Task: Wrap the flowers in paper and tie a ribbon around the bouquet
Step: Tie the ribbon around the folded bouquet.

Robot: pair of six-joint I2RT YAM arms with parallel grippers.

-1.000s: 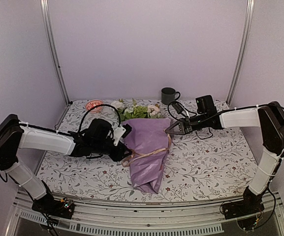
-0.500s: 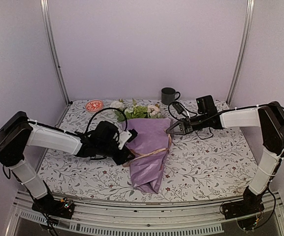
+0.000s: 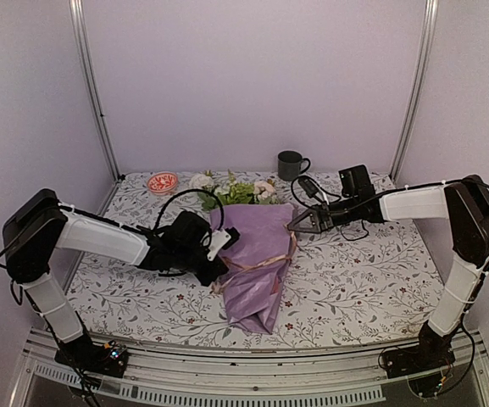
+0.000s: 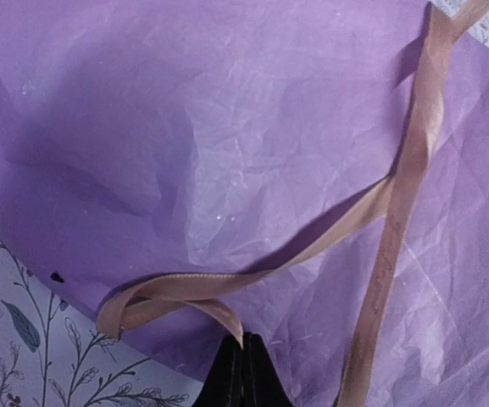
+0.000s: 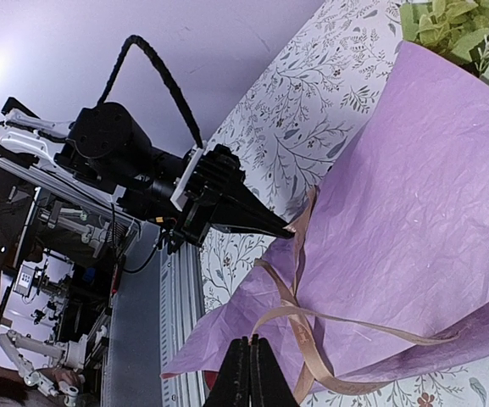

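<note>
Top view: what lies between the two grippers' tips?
The bouquet lies between the left gripper and the right gripper. Its lilac paper fills the stretch, with the beige ribbon crossing it. The top external view shows this.

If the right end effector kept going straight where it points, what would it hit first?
Probably the ribbon on the purple paper just ahead of the right end effector, though depth is unclear.

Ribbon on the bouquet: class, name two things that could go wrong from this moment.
1. The left gripper seems to pinch the ribbon only at its very tip, near a folded end; a pull might slip it free.
2. The ribbon lies loosely crossed over the paper, with no knot visible; tugging could drag or tear the thin sheet.
</note>
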